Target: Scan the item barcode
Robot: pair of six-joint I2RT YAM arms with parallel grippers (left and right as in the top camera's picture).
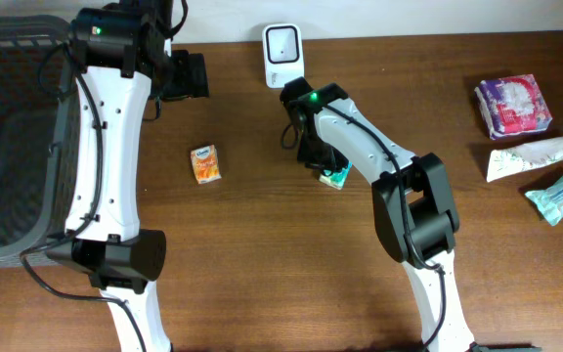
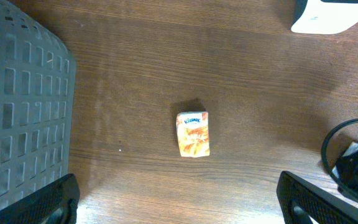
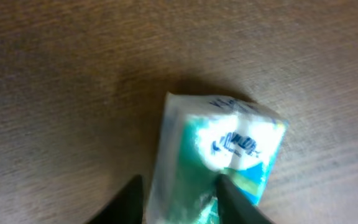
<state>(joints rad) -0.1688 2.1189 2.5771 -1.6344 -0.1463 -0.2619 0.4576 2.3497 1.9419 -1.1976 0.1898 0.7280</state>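
A teal and white tissue packet (image 1: 335, 177) (image 3: 222, 155) lies on the brown table in front of the white scanner (image 1: 283, 54) (image 2: 328, 15). My right gripper (image 1: 323, 161) (image 3: 182, 202) is down over it. Its two fingers straddle the packet's left part, but blur hides whether they press on it. An orange tissue packet (image 1: 205, 163) (image 2: 193, 134) lies further left. Above it hangs my left gripper (image 1: 189, 75) (image 2: 179, 205), open wide, with nothing between its fingers (image 2: 51, 199).
A grey mesh basket (image 1: 8, 147) (image 2: 17, 106) fills the left end of the table. At the right end lie a purple tissue pack (image 1: 513, 105), a white tube (image 1: 531, 156) and a teal wipes pack (image 1: 560, 194).
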